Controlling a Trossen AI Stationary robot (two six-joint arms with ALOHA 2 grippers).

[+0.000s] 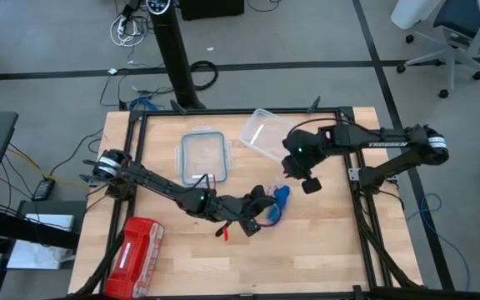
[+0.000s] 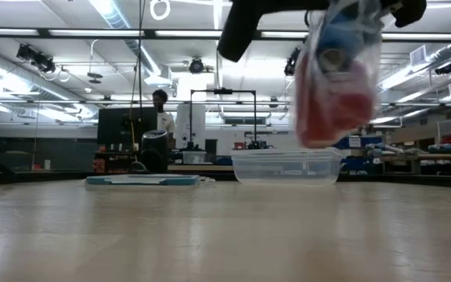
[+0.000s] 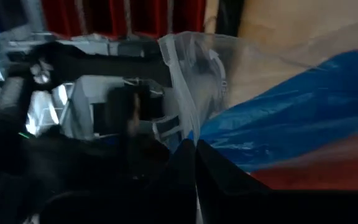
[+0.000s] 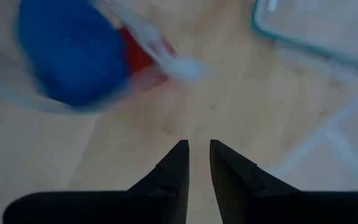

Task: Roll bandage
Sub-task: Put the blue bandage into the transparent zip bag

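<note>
My left gripper (image 1: 267,202) nearest low camera, clamped tight on clear bag (image 2: 337,74), bag lifted off table (image 1: 323,242). Bandage (image 1: 282,197) inside bag, blue, red-pink roll (image 2: 331,106) below it. My right gripper (image 1: 300,177) just beside bag, above table, fingers (image 4: 173,168) nearly together, nothing between them. Clear tub (image 1: 263,132) and lid (image 1: 204,155) behind. Red pouch (image 1: 136,246) at near left corner. Person (image 2: 161,113) in room beyond.
</note>
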